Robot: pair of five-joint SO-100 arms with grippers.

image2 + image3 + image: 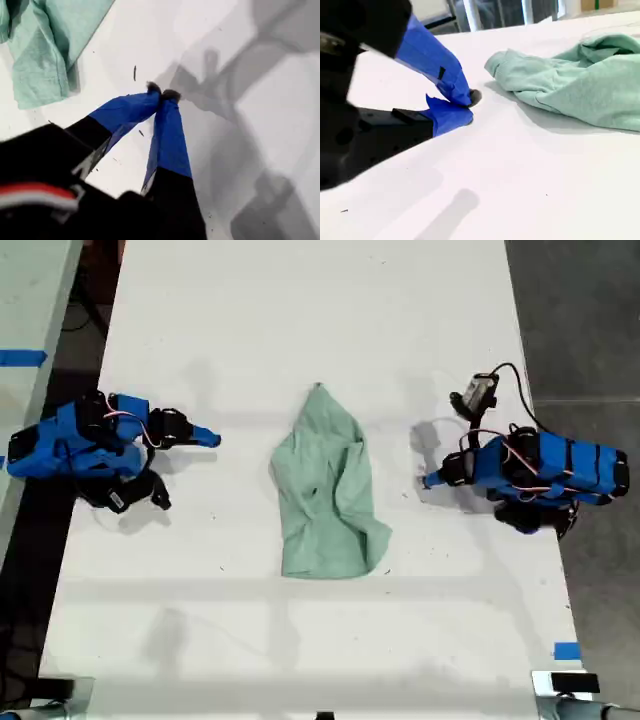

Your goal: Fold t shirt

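**Both jaws pressed together, shirt lying loose between the arms**

Jaws of my first gripper meet at their tips with nothing between them, and those of my second gripper are likewise closed on nothing. The t shirt lies crumpled on the white table, roughly at its middle, bunched to a narrow point at the far end and spreading wider toward the near edge in the exterior view. Neither gripper touches it; each rests on or just above the tabletop, a short way off. One blue arm sits at the exterior view's left, another arm at its right, tips facing the cloth.
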